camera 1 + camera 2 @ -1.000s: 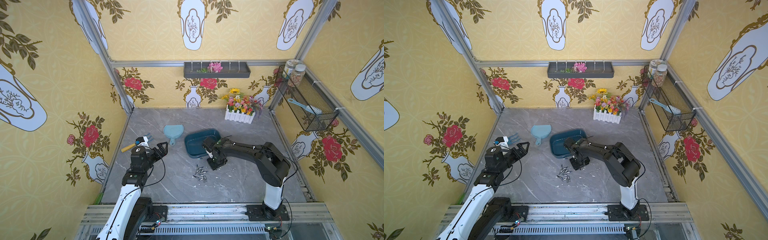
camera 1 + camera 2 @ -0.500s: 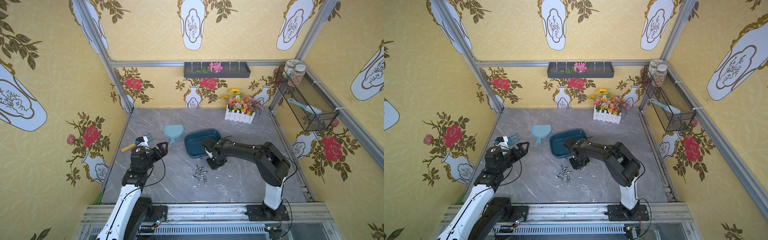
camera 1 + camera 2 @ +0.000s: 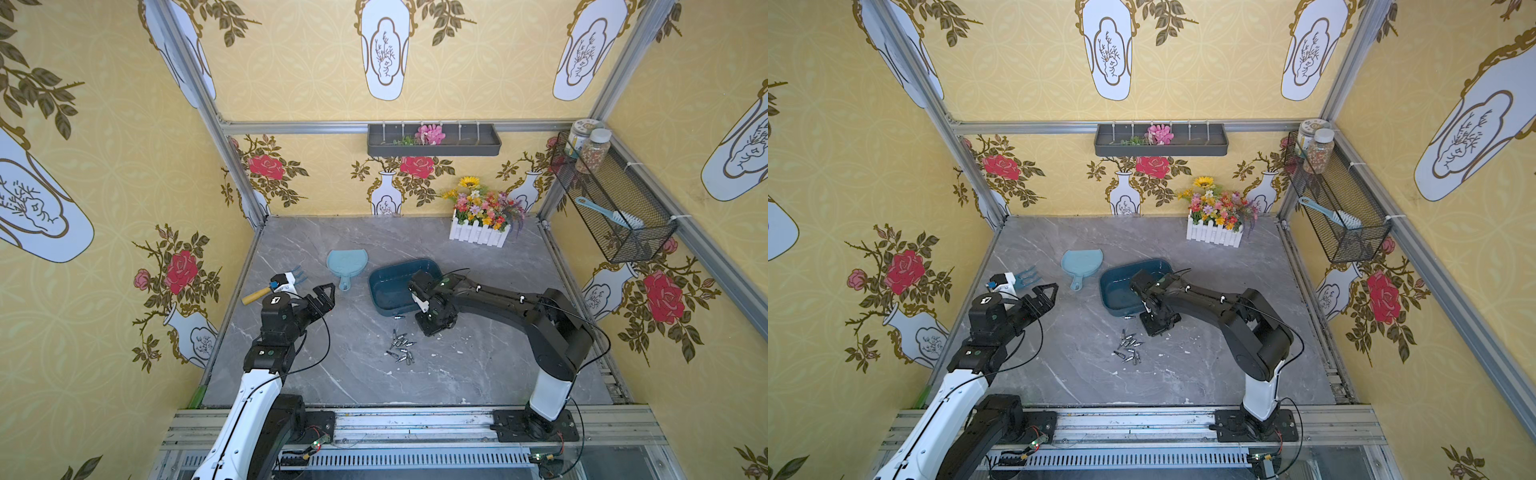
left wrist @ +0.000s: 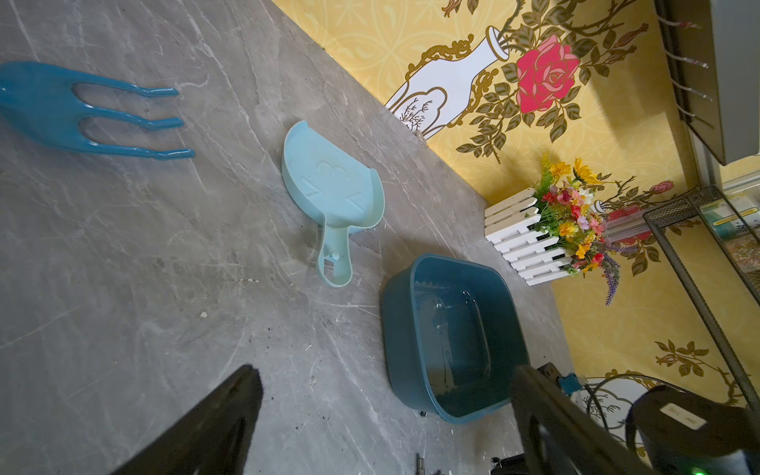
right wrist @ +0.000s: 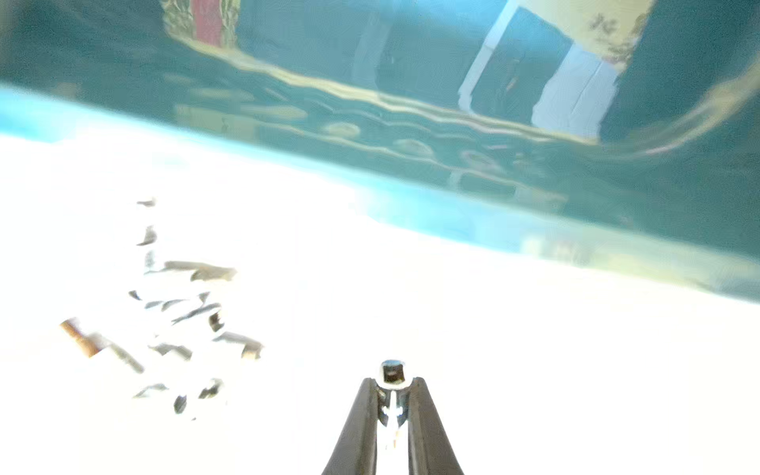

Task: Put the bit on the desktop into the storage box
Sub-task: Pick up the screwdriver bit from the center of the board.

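Observation:
On the grey marble desktop (image 3: 353, 374) lies a small heap of silver bits (image 3: 401, 347) (image 3: 1128, 349). One bit (image 3: 399, 317) lies alone by the near wall of the dark teal storage box (image 3: 388, 286) (image 3: 1117, 291). My right gripper (image 3: 432, 327) (image 3: 1158, 326) is low over the desktop just in front of the box. The right wrist view shows this gripper (image 5: 392, 382) shut on a bit (image 5: 392, 371), whose end pokes out past the fingertips. The box wall (image 5: 411, 82) is right ahead. My left gripper (image 3: 322, 297) (image 4: 386, 370) hovers open and empty left of the box (image 4: 395, 329).
A light blue dustpan (image 3: 347, 264) lies left of the box. A blue hand rake with a wooden handle (image 3: 278, 284) lies by the left wall. A white flower planter (image 3: 480, 232) stands at the back right. A wire basket (image 3: 611, 199) hangs on the right wall.
The right jaws have closed on a bit at the desktop. Both arms have hardly moved, and the left gripper has stayed open.

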Controlling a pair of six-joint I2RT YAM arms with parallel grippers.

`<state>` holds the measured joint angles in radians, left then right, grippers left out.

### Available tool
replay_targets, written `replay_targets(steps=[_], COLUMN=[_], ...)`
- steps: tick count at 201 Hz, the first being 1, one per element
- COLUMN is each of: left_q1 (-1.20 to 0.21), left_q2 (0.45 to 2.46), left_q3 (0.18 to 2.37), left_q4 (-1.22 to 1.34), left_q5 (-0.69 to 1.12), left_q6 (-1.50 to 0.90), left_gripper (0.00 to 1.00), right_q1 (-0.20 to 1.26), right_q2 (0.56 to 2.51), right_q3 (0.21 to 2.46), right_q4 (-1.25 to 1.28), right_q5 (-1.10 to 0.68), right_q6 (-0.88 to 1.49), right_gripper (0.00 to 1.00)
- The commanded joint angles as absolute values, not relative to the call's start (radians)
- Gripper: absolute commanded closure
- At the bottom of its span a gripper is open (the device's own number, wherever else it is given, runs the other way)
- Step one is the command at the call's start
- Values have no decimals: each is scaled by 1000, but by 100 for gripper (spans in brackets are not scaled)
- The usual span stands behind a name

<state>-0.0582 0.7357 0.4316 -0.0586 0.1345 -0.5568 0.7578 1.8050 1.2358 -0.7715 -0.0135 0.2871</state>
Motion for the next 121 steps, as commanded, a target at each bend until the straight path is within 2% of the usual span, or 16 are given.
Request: replay_targets(steps=[1, 68, 121], left_q1=[-59, -58, -59], left_q2=[741, 759, 758], left_q3=[436, 439, 433], left_q4=[-41, -34, -34], left_q5=[143, 146, 147], left_q6=[-542, -537, -535], left_gripper=[0, 0, 0], right_q1=[753, 681, 603], right_q2=[1763, 1657, 1688], right_q3=[1253, 1344, 1452], right_q4=[-808, -843, -829], right_q5=[-13, -56, -52], right_q6=[287, 236, 160], right_gripper=[86, 87, 87])
